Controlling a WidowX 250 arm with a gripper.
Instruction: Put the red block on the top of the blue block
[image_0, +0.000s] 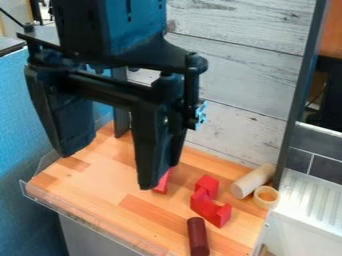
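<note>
The red block (208, 185), presumably the small piece beside the red arch (200, 202), is seen on the tabletop (93, 185) to the view's right of the widely parted end effector (105, 170), so a rightward shift would be needed before it could be straddled.

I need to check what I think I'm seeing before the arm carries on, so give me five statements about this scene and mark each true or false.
1. The gripper is open. True.
2. The pale cylinder stands on end. False: it lies on its side.
3. In the picture, the dark red cylinder is lower than the pale cylinder. True.
4. The gripper is holding the red arch. False: the arch sits on the wooden top.
5. The small ring is left of the red arch in the picture. False: it is to the right.
</note>
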